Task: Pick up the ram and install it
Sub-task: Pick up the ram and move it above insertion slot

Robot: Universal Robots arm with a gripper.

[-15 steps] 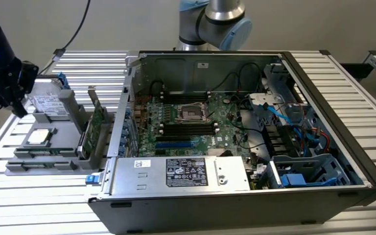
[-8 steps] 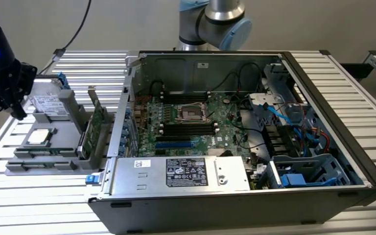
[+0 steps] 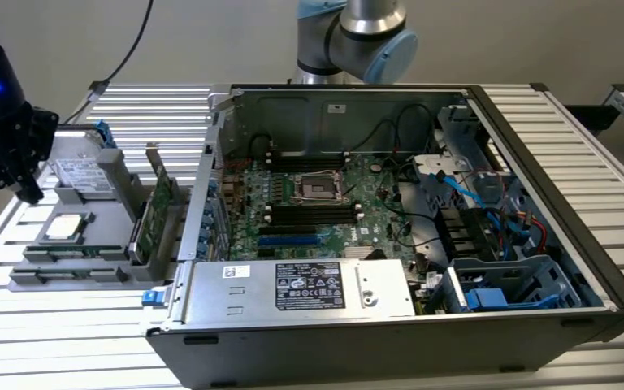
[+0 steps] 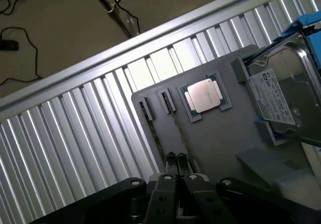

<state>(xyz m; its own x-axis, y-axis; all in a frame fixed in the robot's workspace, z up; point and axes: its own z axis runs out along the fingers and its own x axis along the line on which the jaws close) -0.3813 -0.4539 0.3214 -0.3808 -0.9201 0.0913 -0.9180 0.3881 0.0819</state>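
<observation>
Exterior view
Hand: the black hand (image 3: 28,192) hangs at the exterior view's left edge, over the near corner of a grey tray (image 3: 117,172), clear of everything on it.
Ram: the thin green ram (image 3: 74,252) sits in the tray's near edge, below the hand, apart from the fingers.
Chip: a square silver chip (image 3: 61,227) rests in the tray just beyond the ram.
Hard drive: a hard drive (image 3: 80,174) lies beyond the hand, on the side of the exterior view's right.
Card: a taller green card (image 3: 163,210) stands upright at the tray's edge away from the hand.
Computer case: the open case (image 3: 572,219) stands well apart from the hand, with its green motherboard (image 3: 312,213) showing inside.
Table: the ribbed metal table (image 3: 74,325) carries the tray and the case.

Wrist view
Hand: the hand's (image 4: 176,159) two fingertips are pressed together with nothing between them.
Ram: the ram (image 4: 156,141) stands on edge in a narrow groove of the tray (image 4: 215,138), running away from just beside the fingertips; I cannot tell whether they touch.
Chip: the chip (image 4: 204,94) lies beyond the fingertips, past the groove.
Hard drive: the hard drive (image 4: 281,94) lies further off to one side of the chip.
Table: the table (image 4: 75,143) spreads under the tray.
</observation>
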